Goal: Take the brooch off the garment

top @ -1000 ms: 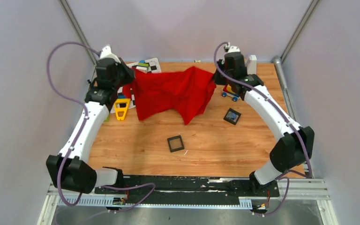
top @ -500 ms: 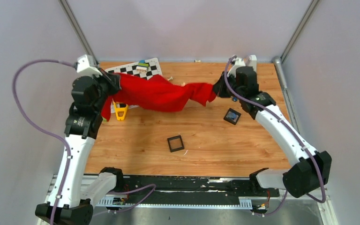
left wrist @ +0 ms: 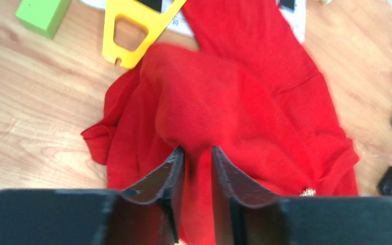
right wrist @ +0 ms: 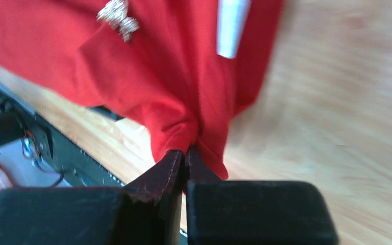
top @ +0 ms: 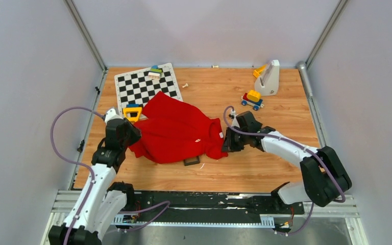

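The red garment lies crumpled on the table's near-left half. Its brooch, a small pale glittering piece, sits pinned on top near the right end. It also shows as the brooch in the right wrist view and, just above the gripper's body at the lower right, as the brooch in the left wrist view. My left gripper is at the garment's left end, its jaws parted a little with a fold of red cloth between them. My right gripper is shut on the garment's right hem.
A checkerboard mat lies behind the garment with a yellow triangular piece at its near edge. A black square frame peeks from under the garment's front. A toy car and a white stand sit at the back right.
Both arms brought the stretched garment down and toward the near side, and it now rests on the table. The left jaws have parted slightly; the right stays shut on the hem.
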`<control>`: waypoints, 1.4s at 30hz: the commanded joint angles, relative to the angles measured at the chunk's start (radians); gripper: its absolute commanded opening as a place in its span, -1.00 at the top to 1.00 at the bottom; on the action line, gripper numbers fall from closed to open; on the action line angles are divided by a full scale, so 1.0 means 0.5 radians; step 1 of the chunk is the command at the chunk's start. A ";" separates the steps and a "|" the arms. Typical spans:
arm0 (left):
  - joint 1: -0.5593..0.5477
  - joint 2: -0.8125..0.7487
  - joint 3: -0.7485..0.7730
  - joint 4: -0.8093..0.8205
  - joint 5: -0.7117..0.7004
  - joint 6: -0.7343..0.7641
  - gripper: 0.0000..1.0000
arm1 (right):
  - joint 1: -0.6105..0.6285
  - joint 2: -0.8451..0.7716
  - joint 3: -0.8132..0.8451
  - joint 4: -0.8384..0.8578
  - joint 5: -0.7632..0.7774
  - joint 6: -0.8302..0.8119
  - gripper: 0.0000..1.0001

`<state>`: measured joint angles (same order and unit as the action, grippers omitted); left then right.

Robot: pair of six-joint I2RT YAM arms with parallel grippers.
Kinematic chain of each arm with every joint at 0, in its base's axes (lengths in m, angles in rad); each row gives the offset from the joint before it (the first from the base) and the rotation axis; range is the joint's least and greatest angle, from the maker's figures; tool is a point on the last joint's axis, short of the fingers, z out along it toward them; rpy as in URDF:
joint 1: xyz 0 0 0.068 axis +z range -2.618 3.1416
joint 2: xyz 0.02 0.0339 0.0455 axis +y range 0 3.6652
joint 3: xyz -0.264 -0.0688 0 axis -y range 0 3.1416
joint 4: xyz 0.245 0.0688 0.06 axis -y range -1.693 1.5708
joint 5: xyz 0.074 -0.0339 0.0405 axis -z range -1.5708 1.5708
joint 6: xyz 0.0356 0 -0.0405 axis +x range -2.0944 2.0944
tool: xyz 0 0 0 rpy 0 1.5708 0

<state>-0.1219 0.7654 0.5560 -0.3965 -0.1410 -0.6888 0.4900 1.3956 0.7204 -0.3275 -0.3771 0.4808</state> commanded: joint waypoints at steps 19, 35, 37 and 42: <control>-1.134 0.662 0.541 0.279 0.108 0.886 -0.37 | 0.107 0.098 0.554 -0.087 0.594 0.291 -0.51; -1.181 1.360 0.338 1.322 0.985 0.763 -0.06 | -0.014 0.849 0.840 0.440 0.139 0.592 0.05; -1.180 1.437 0.348 1.342 1.000 0.729 -0.02 | -0.034 0.917 0.900 0.440 0.096 0.600 0.22; -1.180 1.626 0.401 1.218 0.987 0.685 0.31 | -0.079 1.005 1.060 0.425 0.029 0.597 0.83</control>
<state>-0.7074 1.5280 0.7143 0.2199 0.3382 -0.3214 0.4702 1.8832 1.1664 -0.1596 -0.3130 0.7643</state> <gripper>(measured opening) 0.394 0.184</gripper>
